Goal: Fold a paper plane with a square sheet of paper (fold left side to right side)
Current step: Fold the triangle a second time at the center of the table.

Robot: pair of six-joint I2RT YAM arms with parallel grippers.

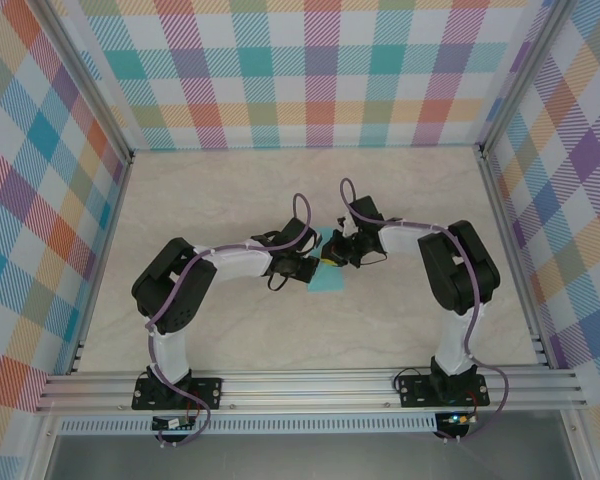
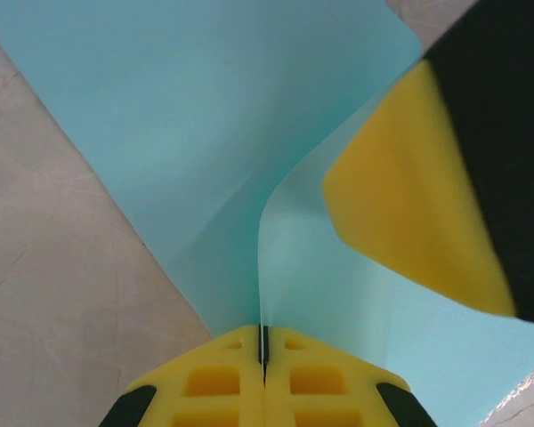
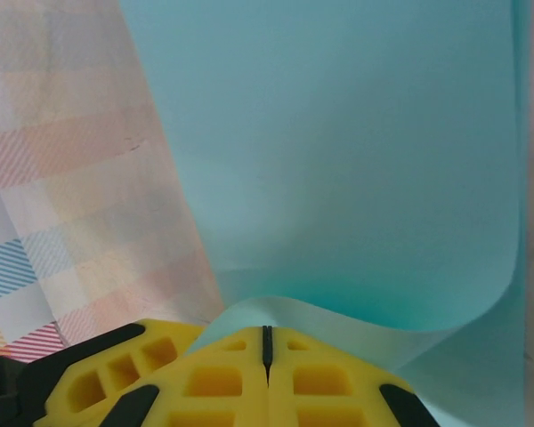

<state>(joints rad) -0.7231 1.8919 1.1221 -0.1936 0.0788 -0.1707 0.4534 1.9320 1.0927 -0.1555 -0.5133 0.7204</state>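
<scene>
Above table (image 1: 280, 190), left gripper (image 2: 263, 345), right gripper (image 3: 267, 345) angled inward, both clamping sheet (image 2: 187, 107)

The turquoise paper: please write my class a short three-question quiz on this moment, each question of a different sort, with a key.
1. True or false: the left gripper is shut on an edge of the paper.
2. Pick one. The paper is: A) lying wholly flat; B) partly curled up off the table; C) crumpled into a ball.
3. Fill in: the walls around the table bear a ____ pattern.
Key: 1 true; 2 B; 3 plaid.
</scene>
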